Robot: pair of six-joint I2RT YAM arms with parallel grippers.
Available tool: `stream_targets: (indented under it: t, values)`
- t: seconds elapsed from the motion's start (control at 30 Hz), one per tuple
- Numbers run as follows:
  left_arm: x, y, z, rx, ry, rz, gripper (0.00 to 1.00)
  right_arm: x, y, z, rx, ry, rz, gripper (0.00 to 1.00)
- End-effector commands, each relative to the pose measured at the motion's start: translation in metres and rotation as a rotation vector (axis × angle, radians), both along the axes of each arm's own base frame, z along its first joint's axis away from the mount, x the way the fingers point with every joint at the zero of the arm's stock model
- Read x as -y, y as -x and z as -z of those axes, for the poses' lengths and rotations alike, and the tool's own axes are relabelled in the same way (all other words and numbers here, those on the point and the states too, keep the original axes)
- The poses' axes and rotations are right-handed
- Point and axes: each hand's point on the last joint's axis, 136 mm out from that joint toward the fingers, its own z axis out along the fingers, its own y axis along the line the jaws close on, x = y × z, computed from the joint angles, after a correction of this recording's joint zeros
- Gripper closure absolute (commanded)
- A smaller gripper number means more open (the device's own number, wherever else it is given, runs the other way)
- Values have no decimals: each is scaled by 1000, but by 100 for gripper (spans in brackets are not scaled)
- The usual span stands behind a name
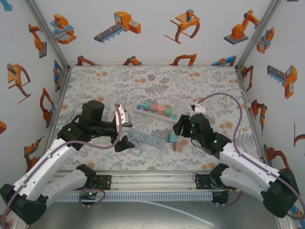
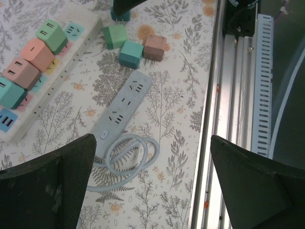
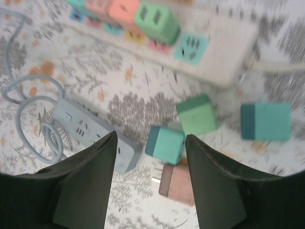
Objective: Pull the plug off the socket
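Note:
A white socket strip (image 1: 174, 116) lies across the middle of the table with several coloured cube plugs (image 1: 154, 107) still pushed into it. In the right wrist view the strip (image 3: 219, 52) carries a green plug (image 3: 157, 21) and a salmon plug (image 3: 123, 9). My right gripper (image 3: 150, 138) hangs open above loose cubes on the table: a teal one (image 3: 167, 144), a green one (image 3: 198, 114), a pinkish-brown one (image 3: 178, 183). Nothing sits between its fingers. My left gripper (image 2: 152, 186) stands wide open over the coiled cord of a blue-grey power strip, holding nothing.
A blue-grey power strip (image 1: 148, 139) with a coiled cord (image 2: 128, 157) lies between the two grippers. Another teal cube (image 3: 267, 121) rests to the right. The aluminium rail (image 2: 238, 95) runs along the near edge. A purple cable (image 1: 224, 98) arcs over the right side.

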Motion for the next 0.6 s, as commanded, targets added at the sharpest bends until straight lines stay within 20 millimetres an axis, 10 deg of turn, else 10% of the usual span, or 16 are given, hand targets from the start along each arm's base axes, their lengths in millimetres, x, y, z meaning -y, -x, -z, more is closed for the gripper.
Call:
stream_targets:
  t: [0.0,0.23,0.57]
  values:
    - [3,-12,-11,15,71,-77,3,3,-14,-49,272,160,-60,44]
    - [-10,-73,-14,2,108,-438,3,-28,-22,-75,605,427,-297,43]
    - [-40,-146,11,-126,112,-849,3,-80,-43,-2,382,703,-768,39]
